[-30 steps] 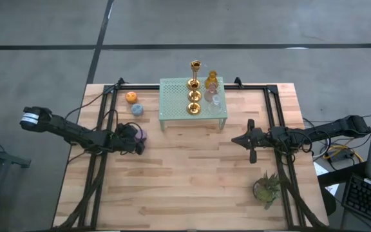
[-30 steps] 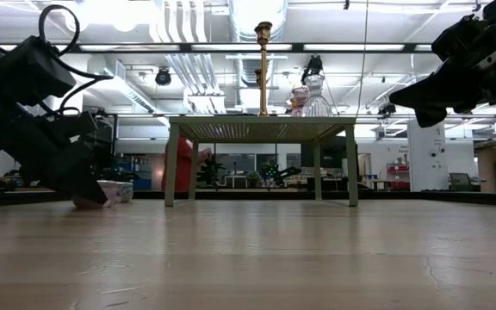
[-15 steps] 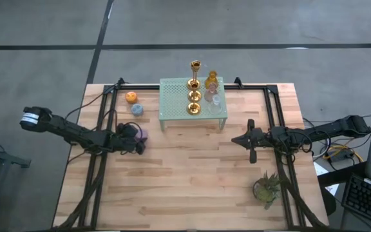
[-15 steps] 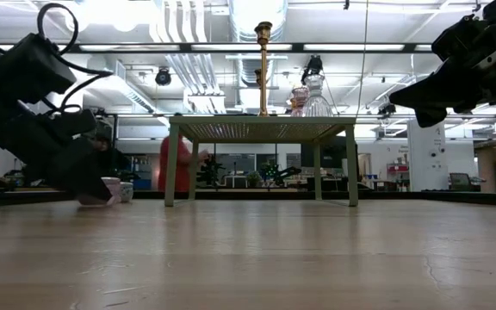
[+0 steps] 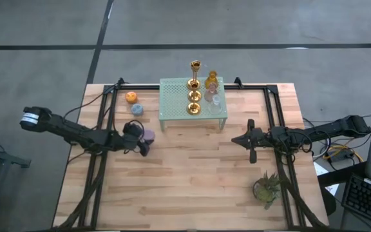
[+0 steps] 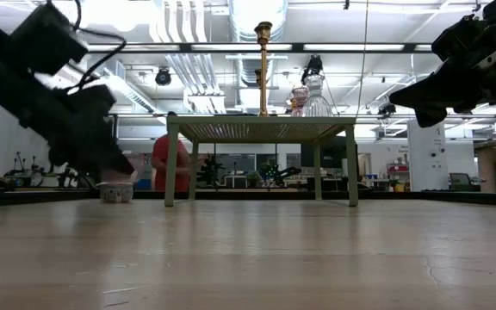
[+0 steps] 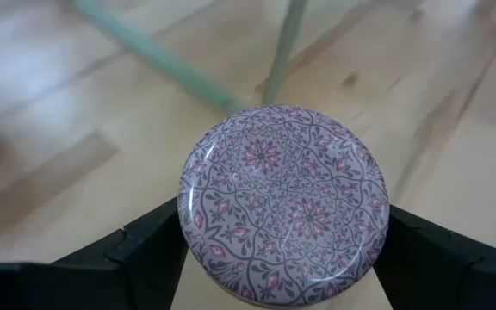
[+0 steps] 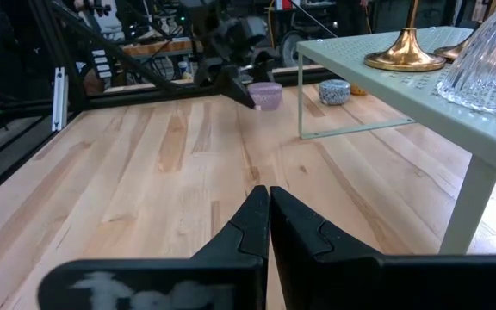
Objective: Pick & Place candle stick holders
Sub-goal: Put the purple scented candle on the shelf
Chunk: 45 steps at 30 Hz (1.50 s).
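My left gripper (image 5: pixel 145 140) is shut on a small round purple patterned cup (image 7: pixel 284 202), left of the pale green mesh rack (image 5: pixel 192 96). The cup also shows in the right wrist view (image 8: pixel 267 95). On the rack stand gold stemmed holders (image 5: pixel 194 96), with amber (image 5: pixel 212 78), pink (image 5: pixel 210 90) and clear (image 5: pixel 216 100) cups. An orange cup (image 5: pixel 131 97) and a blue cup (image 5: pixel 136 109) sit on the table left of the rack. My right gripper (image 5: pixel 235 140) is shut and empty, held above the table right of the middle. My left gripper pinches the purple cup's round side wall (image 7: pixel 188 226) between its two fingers, one finger (image 7: pixel 145 250) on each side. The fingers slant down from the table's left. The cup's patterned round face turns toward the wrist camera, and the cup seems lifted a little off the table.
A small green potted plant (image 5: pixel 266 187) stands near the table's front right. Bare wood (image 5: pixel 192 174) lies between the two arms and in front of the rack. A person in red (image 6: pixel 164 164) shows in the room behind the table.
My left gripper has gone up and toward the table's right, nearer the rack, staying shut on the purple cup. The cup has gone with it, off the spot on the table where it stood.
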Motion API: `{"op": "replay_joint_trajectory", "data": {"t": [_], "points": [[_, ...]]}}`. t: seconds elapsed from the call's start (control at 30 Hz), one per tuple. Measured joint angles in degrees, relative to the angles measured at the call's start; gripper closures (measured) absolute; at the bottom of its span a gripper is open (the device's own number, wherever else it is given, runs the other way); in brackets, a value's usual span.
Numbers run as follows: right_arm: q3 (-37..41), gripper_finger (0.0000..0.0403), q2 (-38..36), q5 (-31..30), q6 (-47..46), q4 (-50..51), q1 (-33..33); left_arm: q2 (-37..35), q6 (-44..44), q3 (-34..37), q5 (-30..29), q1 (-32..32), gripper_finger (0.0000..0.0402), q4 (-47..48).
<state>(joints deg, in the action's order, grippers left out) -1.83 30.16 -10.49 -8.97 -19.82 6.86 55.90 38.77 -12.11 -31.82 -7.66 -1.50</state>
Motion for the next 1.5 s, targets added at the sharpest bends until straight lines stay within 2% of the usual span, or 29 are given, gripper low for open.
{"op": "replay_joint_trajectory", "data": {"t": [0.13,0.43,0.6,0.93,1.2,1.5], "points": [[0.0,0.0394,0.0,0.0,0.0,0.0,0.0,0.0,-2.1,-4.1,1.6,0.0,0.0086,2.7],[0.0,0.0394,0.0,0.0,0.0,0.0,0.0,-0.1,-3.2,-14.3,3.2,0.0,0.0086,17.6],[0.0,0.0394,0.0,0.0,0.0,0.0,0.0,-0.3,-6.5,-18.8,5.4,0.0,0.0086,18.5],[0.0,0.0394,0.0,0.0,0.0,0.0,0.0,0.4,-12.4,-28.3,4.0,0.7,0.0086,19.4],[0.0,0.0394,0.0,0.0,0.0,0.0,0.0,4.9,-18.0,-35.1,3.8,6.0,0.0085,19.5],[0.0,0.0394,0.0,0.0,0.0,0.0,0.0,13.8,-22.8,-40.6,7.9,14.5,0.0085,19.1]]}}
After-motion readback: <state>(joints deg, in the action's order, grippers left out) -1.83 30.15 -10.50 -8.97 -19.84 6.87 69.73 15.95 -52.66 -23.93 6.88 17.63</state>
